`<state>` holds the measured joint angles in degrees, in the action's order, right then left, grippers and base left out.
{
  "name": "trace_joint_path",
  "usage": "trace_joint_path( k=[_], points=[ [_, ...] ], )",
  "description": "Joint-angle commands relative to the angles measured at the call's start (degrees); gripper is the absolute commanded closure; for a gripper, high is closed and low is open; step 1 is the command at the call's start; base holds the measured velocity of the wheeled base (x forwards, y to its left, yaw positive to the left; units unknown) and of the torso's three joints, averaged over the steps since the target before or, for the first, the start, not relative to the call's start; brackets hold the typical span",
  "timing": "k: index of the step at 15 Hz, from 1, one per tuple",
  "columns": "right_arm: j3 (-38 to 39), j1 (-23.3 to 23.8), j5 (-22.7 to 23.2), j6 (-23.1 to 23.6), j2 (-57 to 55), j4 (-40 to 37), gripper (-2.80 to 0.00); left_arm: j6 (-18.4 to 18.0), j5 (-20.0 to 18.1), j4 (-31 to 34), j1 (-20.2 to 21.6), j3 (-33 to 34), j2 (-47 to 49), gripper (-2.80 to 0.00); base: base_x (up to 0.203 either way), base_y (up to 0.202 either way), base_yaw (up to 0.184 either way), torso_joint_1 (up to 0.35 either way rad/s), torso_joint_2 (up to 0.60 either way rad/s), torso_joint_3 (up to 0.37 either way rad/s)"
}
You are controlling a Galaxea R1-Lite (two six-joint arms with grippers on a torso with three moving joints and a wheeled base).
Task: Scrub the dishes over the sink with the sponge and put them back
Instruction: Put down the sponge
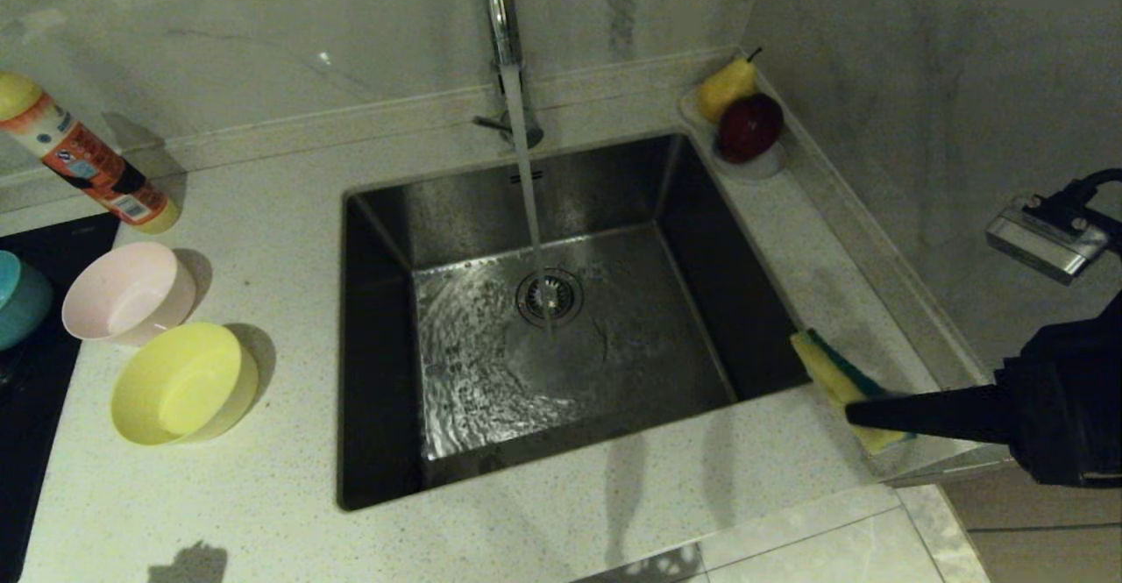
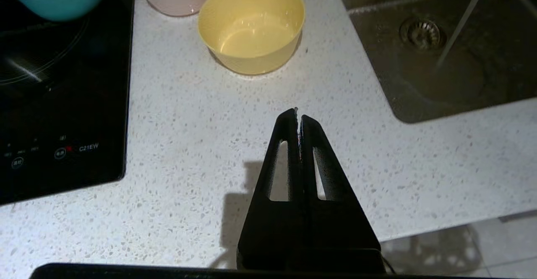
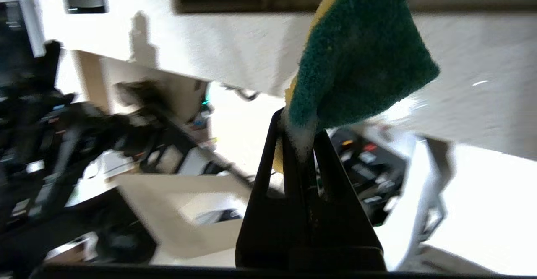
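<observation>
We hold the sponge (image 1: 840,377) in our right gripper (image 1: 863,414) at the counter's (image 1: 543,513) front right corner, just off the sink's (image 1: 377,373) right rim. The fingers pinch one end of it, so most of the sponge sticks out beyond the tips, green face (image 3: 361,56) clear, which looks handy for scrubbing. Water runs from the tap (image 1: 501,13) down to the drain (image 1: 550,296), so the sink seems ready. Our left gripper (image 2: 298,113) hangs above the counter's front edge, fingers pressed together and empty, the yellow bowl (image 2: 251,25) near but well clear of the tips. The pink bowl (image 1: 130,292) sits behind it, and the teal bowl (image 1: 19,298) rests on the black cooktop (image 2: 54,102) at the left edge.
</observation>
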<state>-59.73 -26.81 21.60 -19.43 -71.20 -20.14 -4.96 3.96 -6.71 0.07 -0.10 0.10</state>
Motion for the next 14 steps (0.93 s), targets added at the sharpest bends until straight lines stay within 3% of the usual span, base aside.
trace_joint_path(
  k=[1,3,7,9,14],
  points=[
    [-0.01,0.76,-2.56,2.39,0.68,-0.14,0.00,2.94,-0.30,0.15,0.01,1.05,-0.19,0.00,0.000,0.000,0.000,0.000,0.00,0.000],
    [0.27,1.32,-5.62,5.22,0.89,-0.14,0.00,8.09,-2.17,-0.34,0.01,2.35,-0.16,0.00,0.000,0.000,0.000,0.000,0.00,0.000],
    [1.11,1.72,-13.54,10.31,1.21,-0.04,0.00,8.27,-2.29,-0.32,0.01,2.38,-0.19,0.00,0.000,0.000,0.000,0.000,0.00,0.000],
    [3.66,1.88,-14.92,13.30,1.52,0.19,0.00,8.21,-2.29,-0.41,0.01,2.38,-0.19,0.00,0.000,0.000,0.000,0.000,0.00,0.000],
    [11.42,5.43,-17.89,26.43,2.34,3.69,0.00,8.21,-2.29,-0.41,-0.07,2.38,-0.19,0.00,0.000,0.000,0.000,0.000,0.00,0.000]
  ],
)
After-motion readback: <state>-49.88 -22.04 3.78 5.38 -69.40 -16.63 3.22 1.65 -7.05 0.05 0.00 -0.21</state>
